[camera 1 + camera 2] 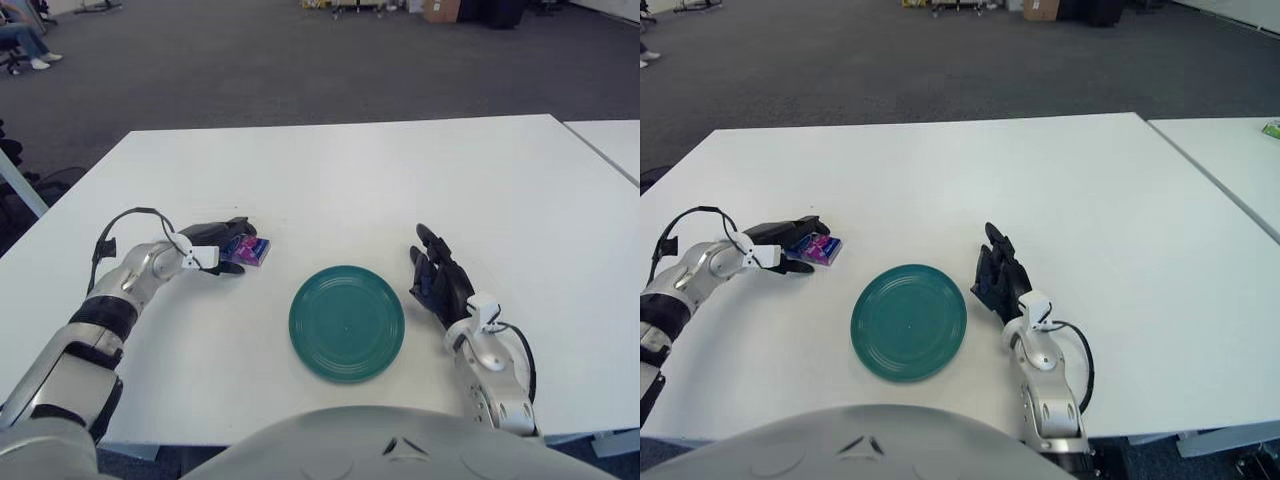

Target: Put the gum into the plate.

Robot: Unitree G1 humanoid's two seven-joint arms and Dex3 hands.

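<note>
Open hall, grey carpet; white tabletop (400, 180). Green plate (347, 322) near centre, bare. Right hand (440, 285) idle beside plate's right, fingers relaxed, apart. Left hand (215, 245) fingers closing around gum (246, 249), left of plate, on tabletop; firm clamp unclear. Gum pack likely light, stiff, slick wrapper: pinch long sides.

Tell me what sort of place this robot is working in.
Probably an open office or lab. The white rectangular table stands on dark grey carpet, with a second white table beside it; a seated person's legs and a cardboard box show far back.
</note>
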